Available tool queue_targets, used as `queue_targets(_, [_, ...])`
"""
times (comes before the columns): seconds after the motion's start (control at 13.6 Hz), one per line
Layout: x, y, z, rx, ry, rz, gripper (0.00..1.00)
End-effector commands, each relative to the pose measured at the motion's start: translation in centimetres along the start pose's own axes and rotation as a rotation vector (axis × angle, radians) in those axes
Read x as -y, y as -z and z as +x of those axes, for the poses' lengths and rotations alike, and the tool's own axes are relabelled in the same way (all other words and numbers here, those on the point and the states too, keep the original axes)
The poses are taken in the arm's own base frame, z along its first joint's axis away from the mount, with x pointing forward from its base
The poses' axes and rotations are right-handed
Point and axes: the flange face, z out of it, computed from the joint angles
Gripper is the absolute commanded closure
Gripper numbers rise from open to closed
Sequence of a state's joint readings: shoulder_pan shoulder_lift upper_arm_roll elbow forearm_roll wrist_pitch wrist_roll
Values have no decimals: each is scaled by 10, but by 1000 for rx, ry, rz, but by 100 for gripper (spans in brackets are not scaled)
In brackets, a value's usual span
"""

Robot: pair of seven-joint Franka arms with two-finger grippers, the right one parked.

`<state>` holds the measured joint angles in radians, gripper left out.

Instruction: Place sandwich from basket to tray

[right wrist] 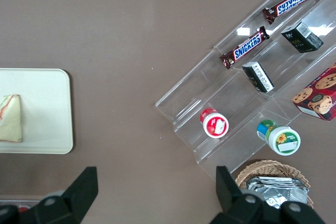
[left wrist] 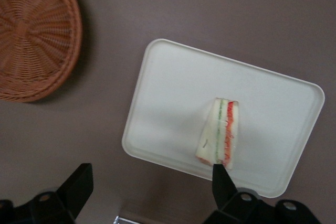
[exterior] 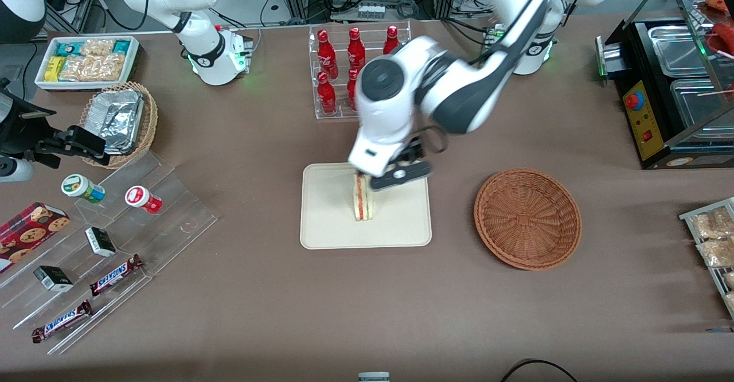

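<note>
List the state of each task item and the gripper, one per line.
Sandwich: on the tray, standing on edge, released.
Tray: flat on the table, holding the sandwich.
Basket: empty, beside the tray.
Gripper: open, above the tray, holding nothing.

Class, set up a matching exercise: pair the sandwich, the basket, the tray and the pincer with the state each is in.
Things:
1. sandwich
2. basket
3. tray
4. pincer

States:
A. holds nothing
B. open, hanging above the tray
C. carries the sandwich
D. stands on its edge, cut side up

Pairs: 1-D, 2-A, 3-C, 4-B
</note>
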<state>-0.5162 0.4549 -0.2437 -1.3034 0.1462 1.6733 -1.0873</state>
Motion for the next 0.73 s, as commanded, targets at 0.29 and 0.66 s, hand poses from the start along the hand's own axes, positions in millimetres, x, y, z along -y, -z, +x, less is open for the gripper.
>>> queue_targets(0.29, [169,62,73,77,19,92,0])
queue_targets(0.66, [295,81,121,119,-105,49,0])
